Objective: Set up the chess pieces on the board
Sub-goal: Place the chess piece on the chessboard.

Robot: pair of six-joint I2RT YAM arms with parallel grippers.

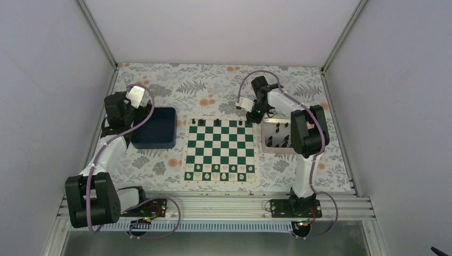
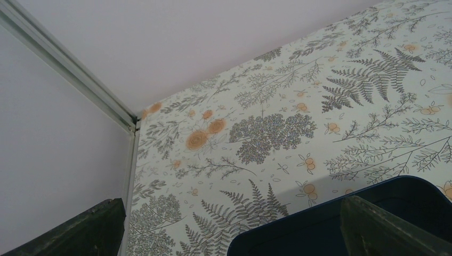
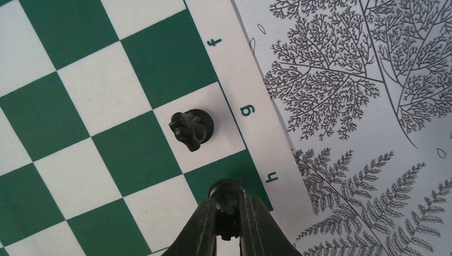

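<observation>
Right gripper [image 3: 228,218]: is pinching a small black notch-topped chess piece [image 3: 227,192] between its pressed-in fingers, over the far right corner of the board beside the letter h; I cannot tell whether the piece is touching the square.
Black knight [image 3: 191,128]: is standing upright on the white g square, just left of the held piece.
Flat green-and-white chequered chessboard [image 3: 133,154]: is lying on the grey fern-printed tablecloth [image 3: 362,133].
Other black pieces [image 1: 201,122]: are standing along the far row.
Small cream pieces [image 1: 219,169]: are filling the two near rows.
Square silver metal tray [image 1: 274,150]: is sitting just right of the board, holding several loose black pieces [image 1: 280,128].
Left gripper [image 2: 232,229]: is hanging with fingers spread wide and nothing between them, over the far edge of the dark blue plastic bin [image 1: 154,130], left of the board.
</observation>
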